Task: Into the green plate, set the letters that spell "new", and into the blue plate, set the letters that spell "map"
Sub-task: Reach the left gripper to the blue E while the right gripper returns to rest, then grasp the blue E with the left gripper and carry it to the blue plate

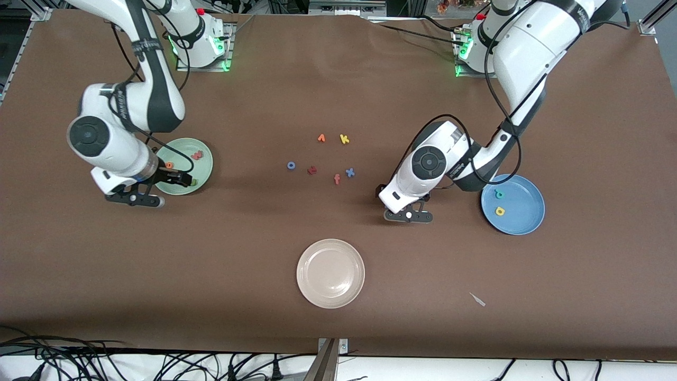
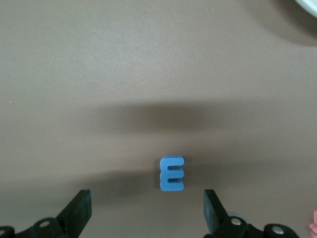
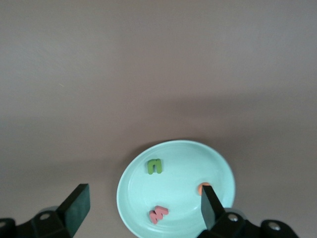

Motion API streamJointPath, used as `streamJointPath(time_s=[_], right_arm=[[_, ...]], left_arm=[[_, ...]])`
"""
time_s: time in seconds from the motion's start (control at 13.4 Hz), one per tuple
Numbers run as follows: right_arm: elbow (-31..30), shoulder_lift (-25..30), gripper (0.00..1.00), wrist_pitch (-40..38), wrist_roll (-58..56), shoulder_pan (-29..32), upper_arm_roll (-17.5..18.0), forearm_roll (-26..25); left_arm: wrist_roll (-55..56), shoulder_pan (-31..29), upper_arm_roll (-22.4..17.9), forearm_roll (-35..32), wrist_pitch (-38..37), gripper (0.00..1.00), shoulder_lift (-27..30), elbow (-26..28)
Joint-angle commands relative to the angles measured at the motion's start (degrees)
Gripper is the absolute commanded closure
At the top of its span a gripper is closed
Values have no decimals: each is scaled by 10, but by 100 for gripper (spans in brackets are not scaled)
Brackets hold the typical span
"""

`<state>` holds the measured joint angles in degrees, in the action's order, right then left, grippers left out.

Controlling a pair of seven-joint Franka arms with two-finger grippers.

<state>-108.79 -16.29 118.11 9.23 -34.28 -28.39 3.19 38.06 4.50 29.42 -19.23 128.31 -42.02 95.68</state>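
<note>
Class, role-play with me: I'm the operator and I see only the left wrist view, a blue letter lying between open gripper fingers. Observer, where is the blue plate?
Observer: The blue plate lies beside the left gripper, toward the left arm's end of the table.
Operator: What's in it?
Observer: A teal p and a yellow a. The blue m is not in it.
Operator: And the green plate?
Observer: The green plate holds the w, e and n. The open right gripper is over it.
</note>
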Motion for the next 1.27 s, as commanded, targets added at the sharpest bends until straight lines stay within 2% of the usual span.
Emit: streamJointPath(time_s=[0.0, 0.3, 0.45, 0.52, 0.67, 0.75, 0.9, 0.97, 1.05, 1.12, 1.2], right_arm=[[89, 2, 0, -84, -60, 17, -4, 8], [218, 2, 0, -189, -72, 19, -13, 7], [233, 1, 0, -188, -70, 28, -15, 9], [236, 2, 0, -188, -71, 35, -16, 26], [276, 2, 0, -218, -76, 48, -23, 65], [293, 3, 0, -248, -76, 55, -34, 66], [314, 5, 0, -296, -87, 64, -29, 61], [309, 19, 0, -305, -97, 87, -12, 61], [290, 36, 0, -305, -111, 142, 46, 60], [261, 64, 0, -296, -113, 221, 122, 44], [239, 78, 0, -279, -108, 282, 200, 6]], left_arm=[[9, 3, -6, -8, 6, 0, 1, -9], [18, 32, -28, -8, 36, 0, -14, -9], [31, 74, -63, -8, 46, 0, -18, -10], [32, 82, -72, -7, 53, 0, -18, -10], [33, 84, -73, -7, 55, 2, -23, -8], [33, 85, -73, -8, 55, 4, -25, -8], [33, 85, -73, -8, 55, 12, -29, -8], [33, 85, -74, -9, 56, 17, -32, -8], [33, 85, -74, -9, 56, 22, -32, -8], [33, 85, -74, -9, 56, 26, -32, -8], [33, 85, -74, -10, 56, 31, -32, -7]])
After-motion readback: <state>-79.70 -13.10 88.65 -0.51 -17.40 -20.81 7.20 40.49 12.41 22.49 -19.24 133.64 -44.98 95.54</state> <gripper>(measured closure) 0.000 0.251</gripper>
